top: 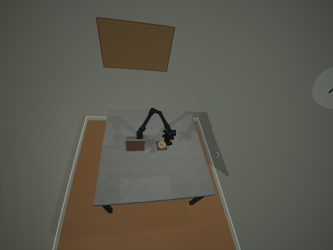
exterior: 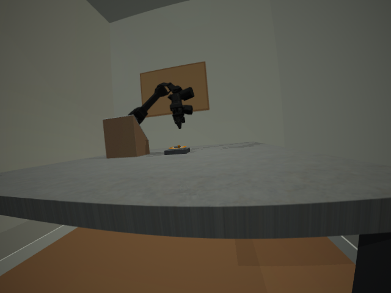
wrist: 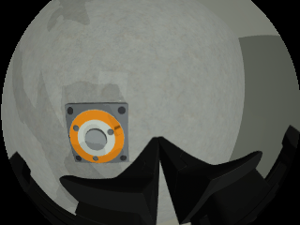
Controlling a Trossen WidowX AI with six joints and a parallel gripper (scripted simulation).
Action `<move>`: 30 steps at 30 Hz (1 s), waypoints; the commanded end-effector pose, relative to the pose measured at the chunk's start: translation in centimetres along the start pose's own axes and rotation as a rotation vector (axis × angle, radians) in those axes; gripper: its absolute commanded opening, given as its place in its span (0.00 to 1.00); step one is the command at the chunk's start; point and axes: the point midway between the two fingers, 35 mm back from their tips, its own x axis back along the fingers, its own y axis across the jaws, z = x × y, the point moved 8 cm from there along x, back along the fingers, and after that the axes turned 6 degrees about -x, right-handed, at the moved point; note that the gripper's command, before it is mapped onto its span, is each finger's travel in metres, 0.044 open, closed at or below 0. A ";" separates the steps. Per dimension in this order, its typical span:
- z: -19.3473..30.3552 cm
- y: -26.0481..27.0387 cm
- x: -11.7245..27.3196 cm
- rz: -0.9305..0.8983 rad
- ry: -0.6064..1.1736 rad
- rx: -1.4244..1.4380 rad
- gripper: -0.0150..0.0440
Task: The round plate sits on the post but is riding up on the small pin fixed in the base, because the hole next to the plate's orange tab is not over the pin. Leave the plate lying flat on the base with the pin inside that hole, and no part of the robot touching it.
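Fingers fully closed, holding nothing, well above the plate. Plate judged rigid, light, thin: push the orange tab, at two o'clock on it.

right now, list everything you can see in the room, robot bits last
table: 1, grey, middle of the room
base: 1, grey square, on the table
plate: 1, round, orange, on the base
box: 1, brown, on the table under the arm's foot
board: 1, brown, on the wall
floor panel: 1, brown, under the table
arm: 1, black, rising from the box
tool: 1, black, shut on nothing, above the plate, apart from it
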 end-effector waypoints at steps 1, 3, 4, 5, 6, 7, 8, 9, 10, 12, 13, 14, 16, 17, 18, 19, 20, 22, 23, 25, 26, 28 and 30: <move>1.6 -0.1 -3.1 -0.214 0.090 -0.134 0.25; 2.3 -0.1 -4.2 -0.296 0.125 -0.195 0.25; 2.4 -0.1 -4.2 -0.298 0.126 -0.197 0.25; 2.7 -0.1 -4.3 -0.304 0.128 -0.202 0.25; 2.9 -0.1 -4.3 -0.306 0.129 -0.203 0.25; 2.9 -0.1 -4.3 -0.306 0.129 -0.203 0.25; 2.9 -0.1 -4.3 -0.306 0.129 -0.203 0.25; 2.9 -0.1 -4.4 -0.306 0.129 -0.203 0.25; 2.9 0.0 -4.7 -0.306 0.129 -0.203 0.25; 3.0 0.2 -5.6 -0.306 0.129 -0.204 0.25; 3.1 0.4 -6.1 -0.306 0.129 -0.204 0.25; 3.2 0.6 -6.6 -0.306 0.129 -0.204 0.25; 3.4 0.9 -7.6 -0.307 0.129 -0.204 0.25; 3.5 1.1 -8.1 -0.308 0.129 -0.204 0.25; 3.6 1.3 -8.5 -0.309 0.130 -0.204 0.25; 3.6 1.4 -8.8 -0.309 0.130 -0.204 0.25; 3.6 1.4 -8.8 -0.309 0.130 -0.204 0.25; 3.6 1.4 -8.8 -0.309 0.130 -0.204 0.25; 3.5 1.4 -8.8 -0.309 0.130 -0.204 0.25; 3.4 1.4 -8.9 -0.309 0.130 -0.204 0.25; 3.2 1.5 -8.9 -0.309 0.129 -0.204 0.25; 2.9 1.5 -8.9 -0.309 0.129 -0.204 0.25; 2.6 1.6 -8.9 -0.309 0.129 -0.204 0.25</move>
